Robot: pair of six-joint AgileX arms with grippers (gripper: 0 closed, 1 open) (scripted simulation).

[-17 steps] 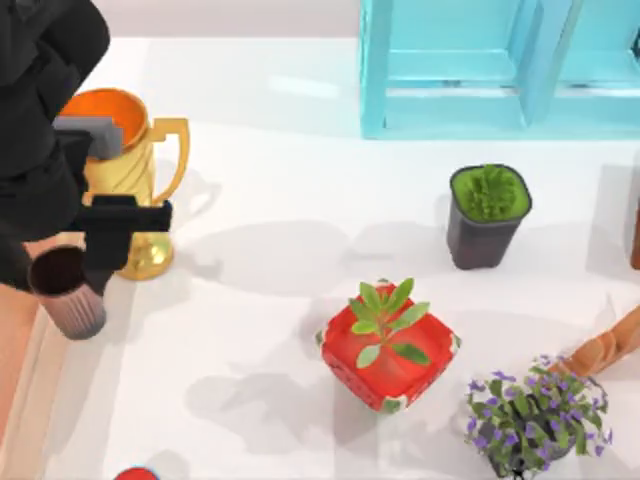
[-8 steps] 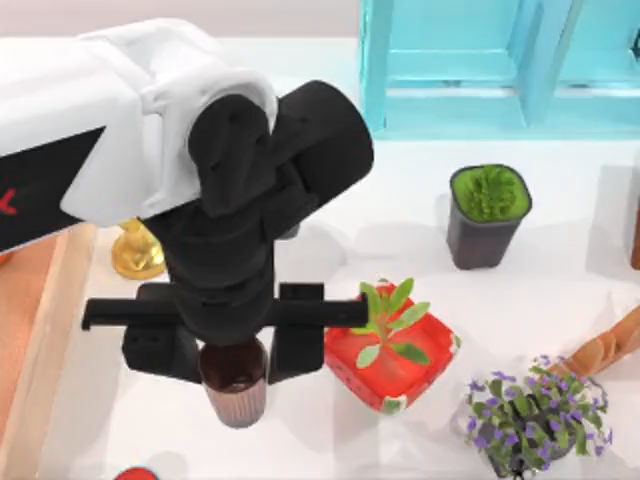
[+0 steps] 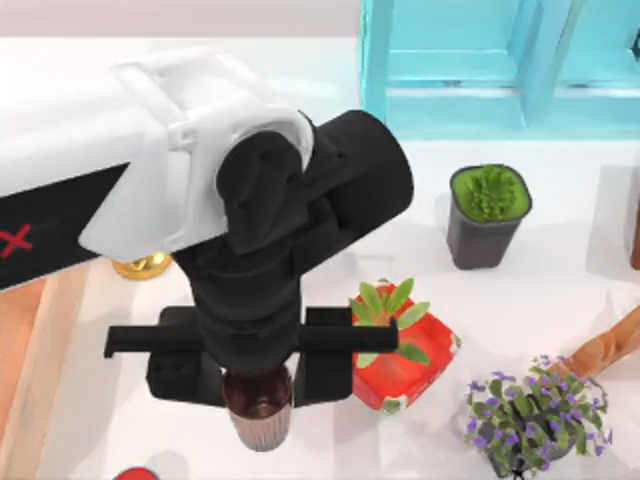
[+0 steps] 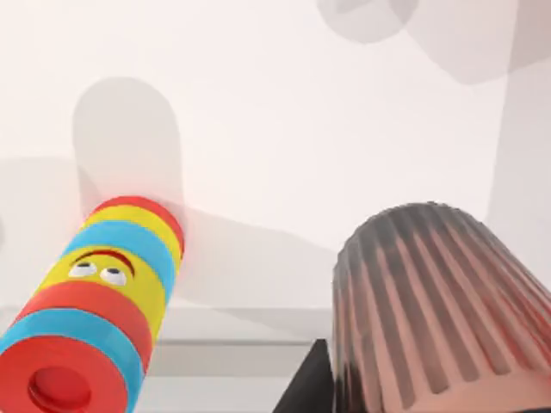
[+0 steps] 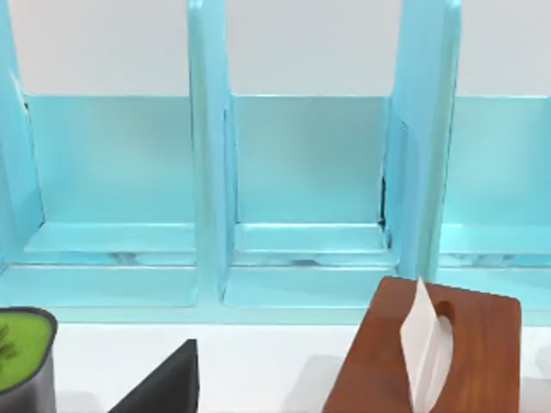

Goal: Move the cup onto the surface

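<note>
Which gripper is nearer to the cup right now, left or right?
Left. The left gripper is shut on the cup, holding it over the white surface beside the red pot. The right gripper is away by the turquoise shelf.

A pinkish-brown ribbed cup (image 3: 260,425) with a dark brown inside sits in the black left gripper (image 3: 253,372) above the glossy white desk (image 3: 300,250). Near the desk's front edge lies a cylinder (image 4: 90,305) banded red, blue and yellow, with a cartoon face. A turquoise frame (image 3: 500,65) lines the back edge, with a red pot (image 3: 405,365) and a dark square pot (image 3: 485,215) of green plants.
</note>
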